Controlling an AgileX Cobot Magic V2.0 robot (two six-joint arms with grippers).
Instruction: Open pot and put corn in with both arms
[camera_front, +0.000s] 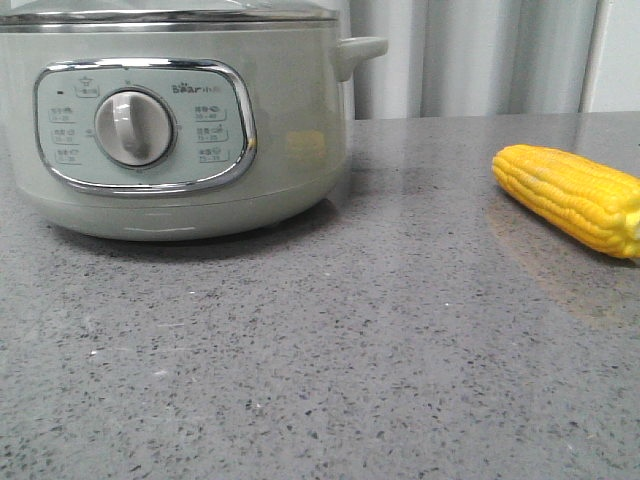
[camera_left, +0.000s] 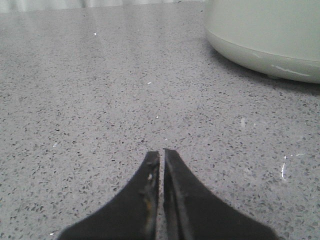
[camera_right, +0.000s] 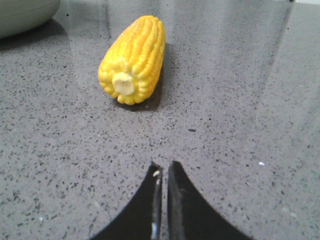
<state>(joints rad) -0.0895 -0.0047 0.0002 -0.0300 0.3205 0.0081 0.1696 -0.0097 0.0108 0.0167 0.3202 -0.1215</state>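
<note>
The pale grey-green pot (camera_front: 290, 110) stands at the far left of the grey table, its knob panel facing me and a lid edge on its steel rim. Its lower wall shows in the left wrist view (camera_left: 265, 35). The yellow corn (camera_front: 570, 195) lies on the table at the right; in the right wrist view (camera_right: 134, 57) its cut end faces my gripper. My left gripper (camera_left: 161, 151) is shut and empty, low over the table, apart from the pot. My right gripper (camera_right: 164, 164) is shut and empty, a short way from the corn. Neither gripper shows in the front view.
The speckled grey stone table (camera_front: 330, 340) stretches in front of the pot and corn. A pale curtain or wall (camera_front: 470, 55) stands behind the table. A corner of the pot (camera_right: 22, 12) shows in the right wrist view.
</note>
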